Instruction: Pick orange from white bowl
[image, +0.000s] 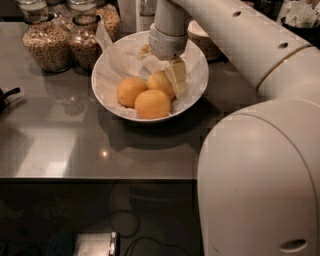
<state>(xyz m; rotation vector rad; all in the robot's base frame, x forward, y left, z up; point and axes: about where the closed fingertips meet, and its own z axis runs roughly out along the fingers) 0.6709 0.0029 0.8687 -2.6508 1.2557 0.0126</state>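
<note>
The white bowl (99, 70), wide, shallow and lined with crinkled white paper, stands on the grey counter. Three oranges lie in it: one at the left (131, 91), one at the front (152, 103) and one behind at the right (158, 81). My gripper (173, 80) reaches down from above into the bowl. It sits right against the right side of the back orange. Its wrist covers the back of the bowl.
Two glass jars of grain (46, 41) (85, 40) stand behind the bowl on the left. Stacked small white dishes (201, 39) sit behind it on the right. A black object (6, 96) pokes in at the left edge. My arm's bulky body (260, 175) fills the right foreground.
</note>
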